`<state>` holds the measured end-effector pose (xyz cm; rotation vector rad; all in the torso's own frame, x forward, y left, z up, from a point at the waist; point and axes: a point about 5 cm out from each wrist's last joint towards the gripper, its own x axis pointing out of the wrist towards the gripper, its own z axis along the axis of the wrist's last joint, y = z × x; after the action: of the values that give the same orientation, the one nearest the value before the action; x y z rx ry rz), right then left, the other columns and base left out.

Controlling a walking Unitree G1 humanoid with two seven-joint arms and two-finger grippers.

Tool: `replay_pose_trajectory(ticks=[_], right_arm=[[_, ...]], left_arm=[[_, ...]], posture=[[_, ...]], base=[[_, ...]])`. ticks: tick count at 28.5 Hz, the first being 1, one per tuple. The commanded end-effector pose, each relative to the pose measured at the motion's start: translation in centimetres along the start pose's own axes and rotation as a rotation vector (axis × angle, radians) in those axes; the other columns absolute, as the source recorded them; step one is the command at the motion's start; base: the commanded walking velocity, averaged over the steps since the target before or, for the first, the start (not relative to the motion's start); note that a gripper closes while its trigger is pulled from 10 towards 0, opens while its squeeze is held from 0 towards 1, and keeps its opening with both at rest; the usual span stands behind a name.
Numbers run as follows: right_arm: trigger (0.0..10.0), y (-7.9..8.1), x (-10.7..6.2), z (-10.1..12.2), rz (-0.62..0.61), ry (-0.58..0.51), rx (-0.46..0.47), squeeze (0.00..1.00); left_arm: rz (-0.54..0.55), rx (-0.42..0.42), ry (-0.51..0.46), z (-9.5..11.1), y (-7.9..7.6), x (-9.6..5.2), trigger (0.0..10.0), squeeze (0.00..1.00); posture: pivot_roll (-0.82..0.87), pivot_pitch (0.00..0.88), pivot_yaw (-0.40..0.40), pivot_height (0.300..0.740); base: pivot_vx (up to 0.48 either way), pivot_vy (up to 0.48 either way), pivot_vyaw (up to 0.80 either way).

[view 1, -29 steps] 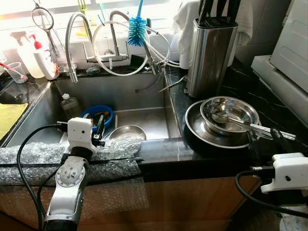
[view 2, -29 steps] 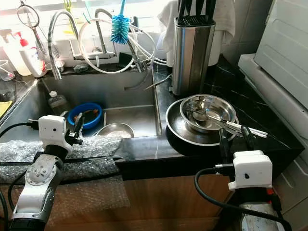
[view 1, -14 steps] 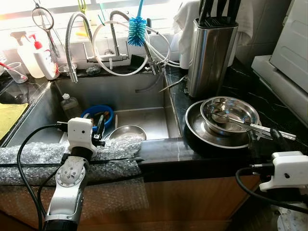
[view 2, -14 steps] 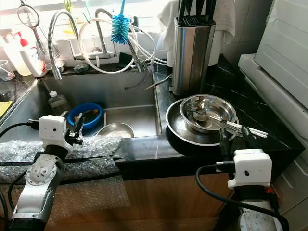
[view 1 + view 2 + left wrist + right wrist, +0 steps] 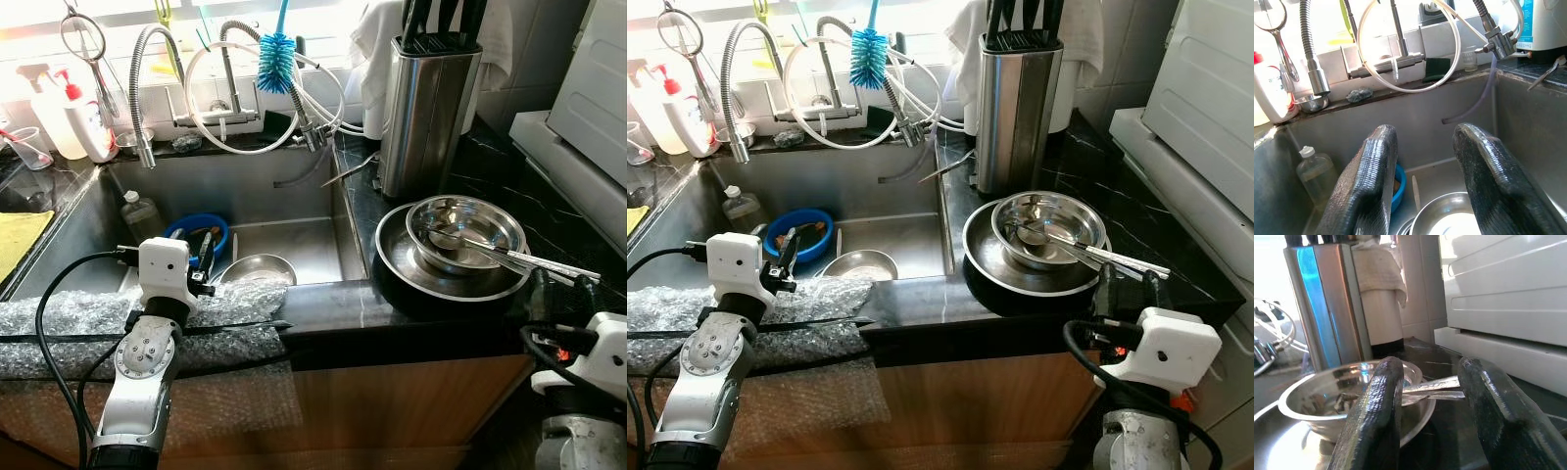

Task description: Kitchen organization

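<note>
On the black counter a steel bowl [image 5: 465, 230] sits in a wider steel plate [image 5: 397, 257]. Cutlery [image 5: 534, 262] lies in the bowl, its handles sticking out to the right. My right gripper [image 5: 560, 284] is open at the counter's front right edge, just in front of those handles. In the right wrist view the handles [image 5: 1435, 389] lie beyond the gap between the fingers. My left gripper [image 5: 203, 257] is open above the sink's front rim. Below it lie a steel bowl [image 5: 1444, 220] and a blue bowl [image 5: 1399, 181] in the sink [image 5: 294, 240].
A steel knife block [image 5: 426, 108] stands behind the plate. Faucet hoses and a blue bottle brush [image 5: 277, 49] hang over the sink's back. Bubble wrap [image 5: 59, 323] covers the front rim at left. A small bottle [image 5: 140, 211] lies in the sink. A white appliance [image 5: 588, 98] borders the counter at right.
My right gripper has shifted right, towards the counter's front right corner, and now sits tilted. The left arm has not moved. The view has shifted slightly.
</note>
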<state>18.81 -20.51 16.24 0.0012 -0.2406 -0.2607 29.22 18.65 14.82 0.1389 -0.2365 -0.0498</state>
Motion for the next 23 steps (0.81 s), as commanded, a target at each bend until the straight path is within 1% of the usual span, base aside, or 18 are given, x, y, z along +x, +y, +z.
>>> replay_pose_trajectory(ticks=[1, 2, 4, 5, 6, 7, 8, 9, 10, 12, 14, 18, 20, 21, 22, 23], right_arm=[[10.0, 0.1, 0.0, 0.5, -0.006, -0.011, 0.026, 0.0], [10.0, 0.1, 0.0, 0.5, -0.006, -0.011, 0.026, 0.0], [10.0, 0.0, 0.0, 0.7, -0.032, -0.011, 0.096, 0.0], [10.0, 0.0, 0.0, 0.7, -0.032, -0.011, 0.096, 0.0], [10.0, -0.1, -0.1, 0.7, -0.056, -0.007, 0.143, 0.0], [10.0, -0.3, -0.2, 0.6, -0.084, 0.001, 0.212, 0.0], [10.0, -0.3, -0.2, 0.6, -0.089, 0.004, 0.226, 0.0], [10.0, -0.4, -0.3, 0.6, -0.094, 0.009, 0.266, 0.0], [10.0, -0.4, -0.3, 0.6, -0.094, 0.009, 0.266, 0.0], [10.0, -0.6, -0.3, 0.6, -0.102, 0.007, 0.304, 0.0], [10.0, -0.6, -0.3, 0.7, -0.099, 0.004, 0.31, 0.0], [10.0, 0.0, -0.5, 0.7, -0.039, 0.012, 0.366, 0.0], [10.0, 0.7, -0.7, 0.8, 0.028, 0.023, 0.443, 0.0], [10.0, 0.7, -0.7, 0.8, 0.028, 0.023, 0.443, 0.0], [10.0, 0.9, -0.9, 0.9, 0.057, 0.03, 0.5, 0.0], [10.0, 0.9, -0.9, 0.9, 0.057, 0.03, 0.5, 0.0]], left_arm=[[0.002, 0.002, -0.013, 0.2, 0.1, 0.3, 10.0, 0.0], [0.002, 0.002, -0.013, 0.2, 0.1, 0.3, 10.0, 0.0], [0.004, 0.001, -0.011, 0.1, 0.1, 0.2, 10.0, 0.0], [0.004, 0.001, -0.011, 0.1, 0.1, 0.2, 10.0, 0.0], [0.006, 0.001, -0.01, 0.1, 0.2, 0.2, 10.0, 0.0], [0.007, 0.0, -0.01, 0.1, 0.2, 0.1, 10.0, 0.0], [0.007, 0.0, -0.011, 0.1, 0.2, 0.1, 10.0, 0.0], [0.007, 0.001, -0.011, 0.1, 0.2, 0.1, 10.0, 0.0], [0.007, 0.001, -0.011, 0.1, 0.2, 0.1, 10.0, 0.0], [0.006, 0.003, -0.011, 0.1, 0.2, 0.1, 10.0, 0.0], [0.006, 0.002, -0.011, 0.1, 0.2, 0.1, 10.0, 0.0], [0.006, 0.001, -0.011, 0.1, 0.2, 0.1, 10.0, 0.0], [0.007, 0.0, -0.01, 0.1, 0.2, 0.1, 10.0, 0.0], [0.007, 0.0, -0.01, 0.1, 0.2, 0.1, 10.0, 0.0], [0.007, -0.001, -0.01, 0.1, 0.2, 0.1, 10.0, 0.0], [0.007, -0.001, -0.01, 0.1, 0.2, 0.1, 10.0, 0.0]], posture=[[-0.19, 0.0, 0.089, 0.74], [-0.19, 0.0, 0.089, 0.74], [-0.19, 0.0, 0.089, 0.74], [-0.19, 0.0, 0.089, 0.74], [-0.19, 0.0, 0.089, 0.74], [-0.19, 0.0, 0.086, 0.74], [-0.19, 0.0, 0.086, 0.74], [-0.19, 0.0, 0.087, 0.74], [-0.19, 0.0, 0.087, 0.74], [-0.19, 0.0, 0.087, 0.74], [-0.19, 0.0, 0.087, 0.74], [-0.19, 0.0, 0.087, 0.74], [-0.19, 0.0, 0.084, 0.74], [-0.19, 0.0, 0.084, 0.74], [-0.19, 0.0, 0.083, 0.74], [-0.19, 0.0, 0.083, 0.74]], base=[[0.0, 0.0, 0.0], [0.0, 0.0, 0.0], [0.0, 0.0, 0.0], [0.0, 0.0, 0.0], [0.0, 0.0, 0.0], [0.0, 0.0, 0.0], [0.0, 0.0, 0.0], [0.0, 0.0, 0.0], [0.0, 0.0, 0.0], [0.0, 0.0, 0.0], [0.0, 0.0, 0.0], [0.0, 0.0, 0.0], [0.0, 0.0, 0.0], [0.0, 0.0, 0.0], [0.0, 0.0, 0.0], [0.0, 0.0, 0.0]])
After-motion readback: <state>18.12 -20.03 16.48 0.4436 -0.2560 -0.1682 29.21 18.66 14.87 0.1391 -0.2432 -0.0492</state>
